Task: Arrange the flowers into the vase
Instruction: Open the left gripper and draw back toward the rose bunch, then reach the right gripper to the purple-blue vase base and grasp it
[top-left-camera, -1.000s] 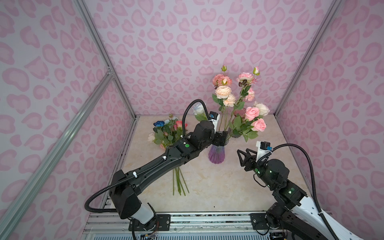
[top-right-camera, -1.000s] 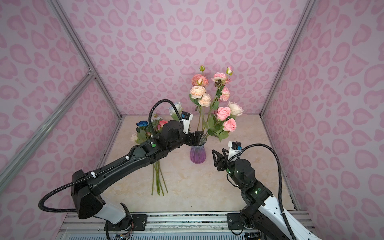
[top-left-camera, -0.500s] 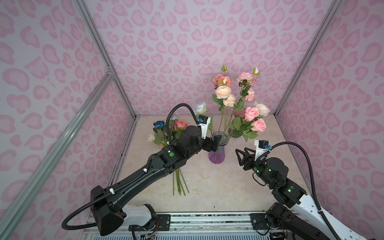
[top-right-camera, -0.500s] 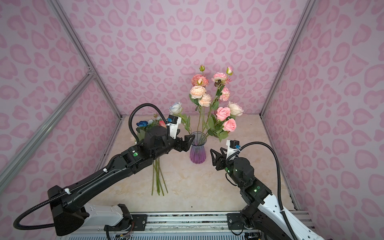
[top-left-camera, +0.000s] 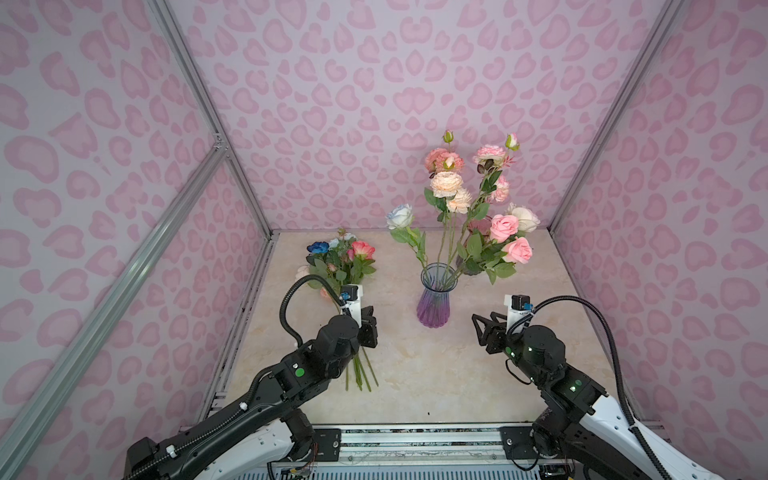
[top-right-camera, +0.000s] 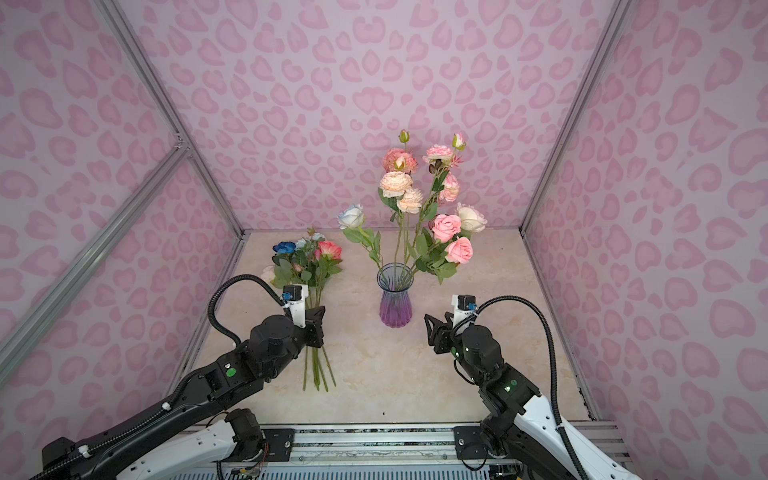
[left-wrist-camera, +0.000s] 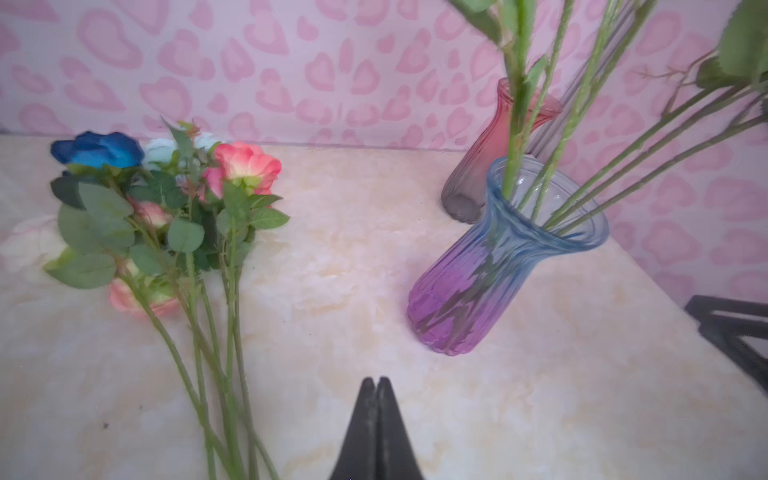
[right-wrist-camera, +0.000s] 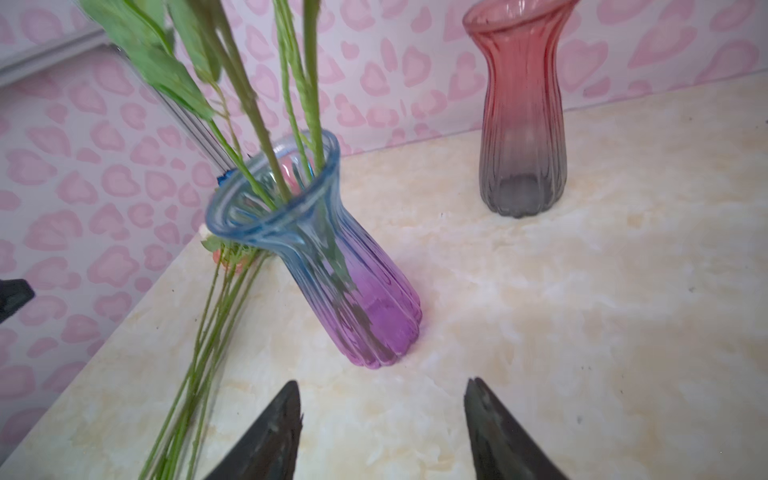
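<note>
Left end effector withdrew from vase, pressed together, empty; right end effector spread; I'd reopen left, pinch just one of the flowers left of vase.

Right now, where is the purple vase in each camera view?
In a top view: purple vase central, upright.
In a top view: again central.
Left wrist: in front of the red vase.
Right wrist: between loose stems and red vase.
Shared landmark: loose stems lying beside it.

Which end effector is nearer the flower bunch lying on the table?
Left. The left end effector, shut, is close beside the stems of the flower bunch; the right end effector, open, is to the right of the blue-purple vase.
</note>
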